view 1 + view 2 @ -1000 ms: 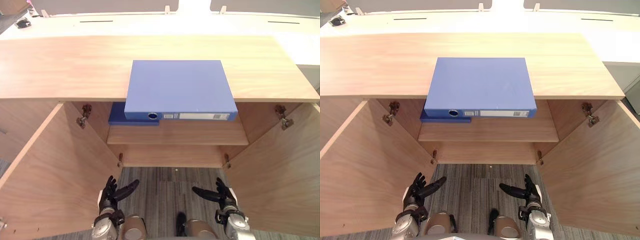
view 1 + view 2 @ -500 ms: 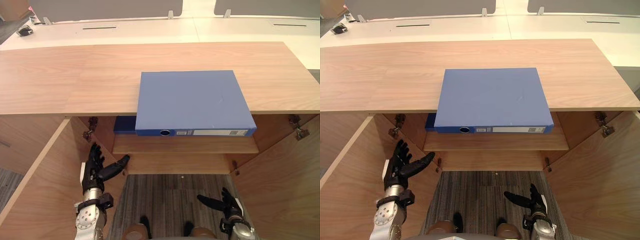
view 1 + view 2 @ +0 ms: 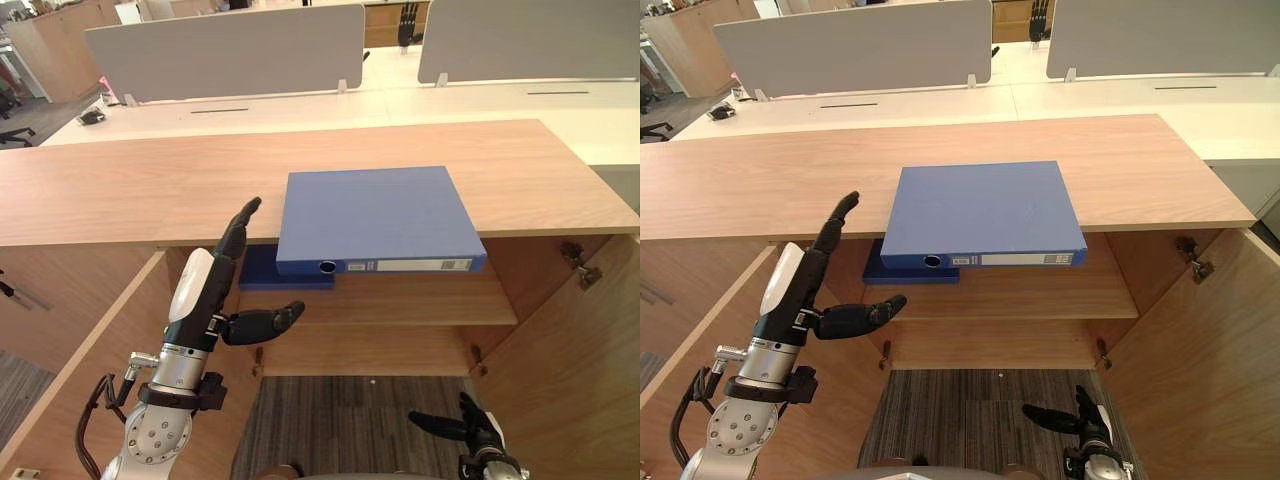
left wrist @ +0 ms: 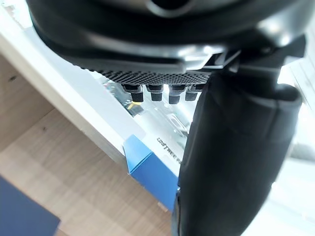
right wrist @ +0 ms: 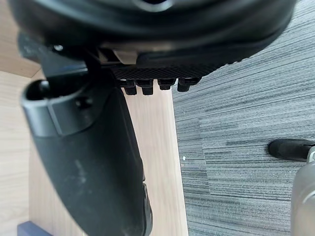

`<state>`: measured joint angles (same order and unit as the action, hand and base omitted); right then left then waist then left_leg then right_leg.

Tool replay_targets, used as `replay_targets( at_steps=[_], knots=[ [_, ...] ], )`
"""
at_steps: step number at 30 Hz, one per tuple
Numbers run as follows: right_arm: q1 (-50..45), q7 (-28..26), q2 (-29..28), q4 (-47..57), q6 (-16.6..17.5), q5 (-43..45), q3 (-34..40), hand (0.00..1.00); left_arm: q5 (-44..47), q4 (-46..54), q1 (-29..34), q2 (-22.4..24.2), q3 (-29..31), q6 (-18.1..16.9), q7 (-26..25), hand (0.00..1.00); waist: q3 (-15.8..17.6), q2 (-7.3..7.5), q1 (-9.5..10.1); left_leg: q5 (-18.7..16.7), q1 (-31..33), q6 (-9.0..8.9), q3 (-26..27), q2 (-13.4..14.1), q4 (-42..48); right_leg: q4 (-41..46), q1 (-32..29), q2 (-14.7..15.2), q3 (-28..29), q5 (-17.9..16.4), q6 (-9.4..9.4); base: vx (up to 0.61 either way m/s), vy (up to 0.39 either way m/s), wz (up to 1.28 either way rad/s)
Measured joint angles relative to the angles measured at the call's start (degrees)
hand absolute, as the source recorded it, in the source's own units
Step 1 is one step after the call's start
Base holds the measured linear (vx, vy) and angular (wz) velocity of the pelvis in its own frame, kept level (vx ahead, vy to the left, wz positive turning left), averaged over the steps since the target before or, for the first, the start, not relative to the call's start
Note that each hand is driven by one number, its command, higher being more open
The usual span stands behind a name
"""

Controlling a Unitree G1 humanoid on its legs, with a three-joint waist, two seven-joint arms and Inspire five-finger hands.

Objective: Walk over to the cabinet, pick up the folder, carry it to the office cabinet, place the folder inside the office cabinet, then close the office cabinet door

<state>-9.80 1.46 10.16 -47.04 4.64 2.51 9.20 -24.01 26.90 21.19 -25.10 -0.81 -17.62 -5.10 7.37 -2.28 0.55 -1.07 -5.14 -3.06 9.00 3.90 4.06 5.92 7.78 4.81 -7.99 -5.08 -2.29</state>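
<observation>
My left robot hand [image 3: 205,290], fingers spread, is beside the folder [image 3: 375,215]; I risk nudging its overhanging spine off the surface [image 3: 130,190].

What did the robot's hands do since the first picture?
The left hand rose from down by the floor toward the blue folder's left side, open and not touching it. Nothing was grabbed. The right hand stayed low and open, and the blue folder stayed on the cabinet top.

Print on folder [image 3: 375,215] seemingly unreadable
</observation>
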Motion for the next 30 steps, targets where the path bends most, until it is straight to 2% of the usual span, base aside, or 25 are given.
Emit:
replay_targets(
  at_steps=[4, 7, 12, 13, 15, 17, 20, 26, 30],
  knots=[
    [-0.27, -0.28, -0.1, -0.05, 0.02, -0.42, -1.91, 1.0, -7.28, -0.96, -3.71, -1.25, -3.45, 0.43, -2.04, 1.0, -0.27, 0.03, -0.01, 0.84, -0.36, -0.02, 0.02, -0.01, -1.18, -0.04, -0.54, -0.13, 0.13, 0.12, -0.14, 0.0, 0.0, 0.0],
    [-0.51, -0.42, -0.32, -0.05, 0.04, -0.41, -2.98, 1.0, -12.75, -4.5, -10.24, -0.54, -6.84, 1.49, -4.53, 1.0, -0.55, 0.11, -0.35, 1.44, -0.56, -0.14, 0.54, 0.09, -2.26, -0.09, -0.85, -0.38, 0.65, 0.47, -0.06, 0.03, -0.018, -0.1],
    [-0.95, -0.36, -0.9, 0.0, 0.05, -0.29, -2.99, 1.0, -18.01, -12.07, -19.41, 4.23, -9.83, 5.36, -7.47, 1.0, -1.08, 0.5, -1.96, 1.63, -1.04, -0.18, 2.56, 0.17, -3.92, -0.19, -2.06, -0.62, 2.56, 0.64, 0.01, 0.03, -0.001, -0.19],
    [-1.03, -0.35, -1.05, 0.01, 0.05, -0.26, -2.99, 1.0, -18.28, -12.5, -19.94, 4.71, -9.87, 5.62, -7.64, 0.0, -1.1, 0.62, -2.17, 1.63, -1.1, -0.19, 2.7, 0.17, -4.07, -0.2, -2.17, -0.64, 2.73, 0.64, 0.01, 0.05, 0.008, -0.16],
    [-1.33, -0.35, -1.53, 0.29, 0.05, -0.13, -3.02, 1.0, -19.96, -13.66, -21.12, 5.6, -9.97, 6.89, -8.66, 0.0, -1.26, 0.96, -3.04, 1.63, -1.07, -0.19, 3.12, 0.14, -4.47, -0.2, -2.7, -0.69, 3.34, 0.66, 0.02, 0.04, 0.006, -0.14],
    [-1.91, -0.34, -1.64, 0.67, 0.05, -0.1, -3.02, 1.0, -20.54, -14.38, -22.32, 6.03, -10.94, 8.64, -8.7, 0.0, -1.29, 1.06, -3.04, 1.62, -1.41, -0.18, 3.82, 0.08, -4.92, -0.21, -2.92, -0.7, 4.06, 0.67, 0.03, 0.03, 0.009, -0.15],
    [-1.99, -0.33, -1.8, 0.78, 0.05, -0.1, -3.02, 1.0, -21.28, -15.77, -23.5, 6.04, -11.94, 9.21, -8.64, 0.0, -1.3, 1.09, -3.11, 1.61, -1.86, -0.18, 4.4, -0.02, -5.36, -0.28, -2.94, -0.69, 4.59, 0.68, 0.03, 0.02, 0.009, -0.11],
    [-1.98, -0.32, -2.51, 1.79, 0.05, -0.07, -3.02, 1.0, -20.92, -14.32, -27.24, 5.92, -11.89, 7.86, -8.56, 0.0, -2.03, 1.69, -3.13, 1.63, -2.08, -0.18, 4.66, -0.05, -6.04, -0.87, -2.96, -0.74, 4.81, 0.73, -0.05, 0.0, -0.004, -0.01],
    [-2.01, -0.05, -2.74, 3.37, 0.02, 0.31, -2.97, 1.0, -14.68, -10.68, -24.0, 6.04, -12.28, 5.97, -5.51, 0.0, -2.0, 1.76, -3.23, 1.64, -2.25, -0.18, 4.91, -0.13, -6.59, -1.22, -2.97, -0.75, 4.96, 0.77, -0.07, 0.02, -0.003, -0.02]
  ],
)
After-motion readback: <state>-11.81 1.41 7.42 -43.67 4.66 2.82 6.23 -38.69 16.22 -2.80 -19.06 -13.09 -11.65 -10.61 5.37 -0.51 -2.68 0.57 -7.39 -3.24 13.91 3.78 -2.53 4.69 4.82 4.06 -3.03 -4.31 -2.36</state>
